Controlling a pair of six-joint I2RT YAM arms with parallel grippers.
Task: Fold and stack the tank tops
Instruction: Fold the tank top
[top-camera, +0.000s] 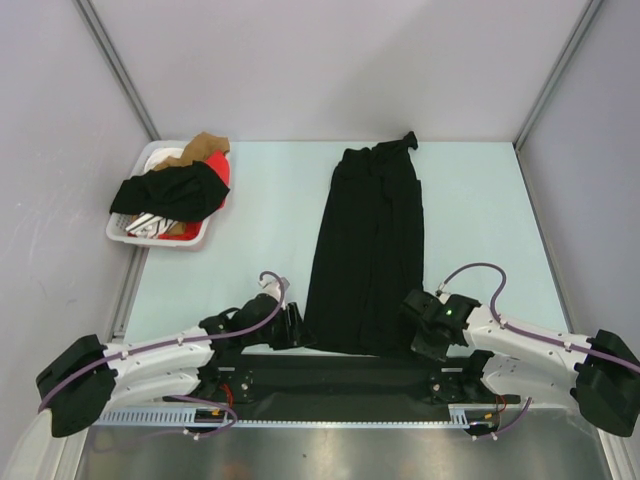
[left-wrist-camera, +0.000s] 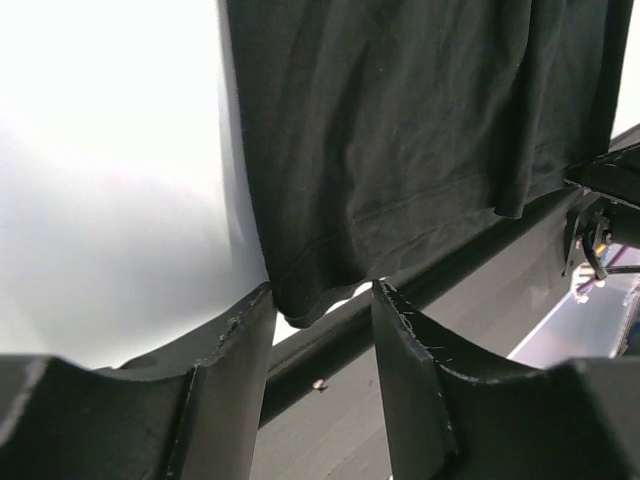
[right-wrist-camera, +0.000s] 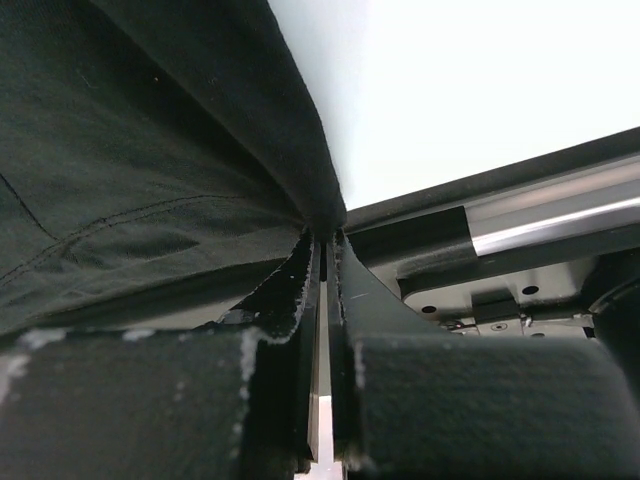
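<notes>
At the near edge of the tabletop (top-camera: 260, 230), the black tank top (top-camera: 368, 250) lies flat and long: you're setting up the first fold. Your right hand (right-wrist-camera: 325, 250) is clenched on the hem's right corner. Your left hand (left-wrist-camera: 320, 300) gapes astride the left corner, gripping nothing. Close left, then carry both corners away together. The red tank top (top-camera: 222, 172) waits in the basket (top-camera: 190, 240).

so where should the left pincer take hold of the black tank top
Its near left hem corner, approached from the arms' side. The black tank top lies flat, hem toward the arms, and that corner sits between the fingers of the open left pincer. The right pincer looks shut on the opposite hem corner, so matching it keeps the hem level.
</notes>
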